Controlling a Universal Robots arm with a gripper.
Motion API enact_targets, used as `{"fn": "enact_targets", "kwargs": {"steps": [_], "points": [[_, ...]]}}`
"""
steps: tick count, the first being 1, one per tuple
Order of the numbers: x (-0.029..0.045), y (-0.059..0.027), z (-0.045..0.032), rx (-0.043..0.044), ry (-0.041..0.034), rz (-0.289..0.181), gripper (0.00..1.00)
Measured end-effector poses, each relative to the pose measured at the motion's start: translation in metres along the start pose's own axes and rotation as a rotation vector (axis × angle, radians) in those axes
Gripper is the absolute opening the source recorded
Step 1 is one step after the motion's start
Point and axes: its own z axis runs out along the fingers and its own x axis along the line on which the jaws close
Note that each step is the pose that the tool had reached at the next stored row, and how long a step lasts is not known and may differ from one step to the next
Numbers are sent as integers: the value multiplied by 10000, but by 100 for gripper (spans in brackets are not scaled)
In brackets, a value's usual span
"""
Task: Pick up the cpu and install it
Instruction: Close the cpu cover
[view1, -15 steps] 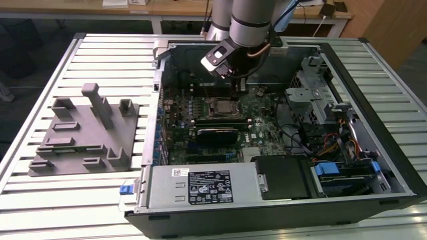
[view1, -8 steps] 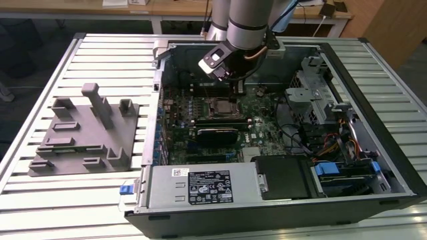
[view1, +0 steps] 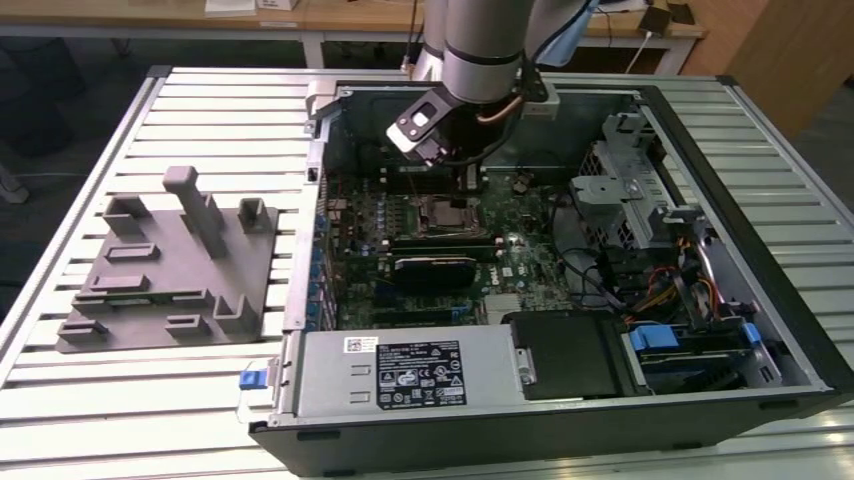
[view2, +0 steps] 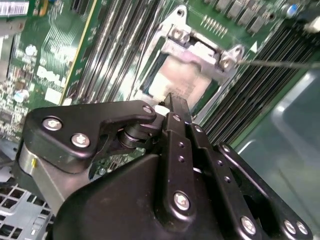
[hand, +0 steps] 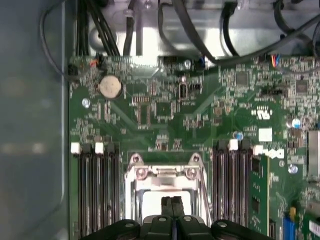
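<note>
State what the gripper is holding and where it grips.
Nothing: the gripper is shut, empty, over the cpu, which lies in the socket.

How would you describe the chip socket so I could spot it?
Look inside the open computer case, at the green motherboard. Between two banks of long black memory slots sits the socket: the only square frame of shiny metal, directly under the gripper.

Slatted pale metal table (view1: 200, 100). A grey moulded fixture block (view1: 167, 270) lies on it toward the exterior view's left; just beside this, an open computer case (view1: 534, 432) lies on its side.
</note>
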Motion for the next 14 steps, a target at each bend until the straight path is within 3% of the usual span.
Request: {"fn": "enact_targets", "kwargs": {"steps": [3, 8, 14], "points": [[-1, -72, 6, -9, 2, 0, 11], [-1, -77, 5, -10, 0, -7, 11], [-2, -77, 7, -20, -6, -954, 11]]}}
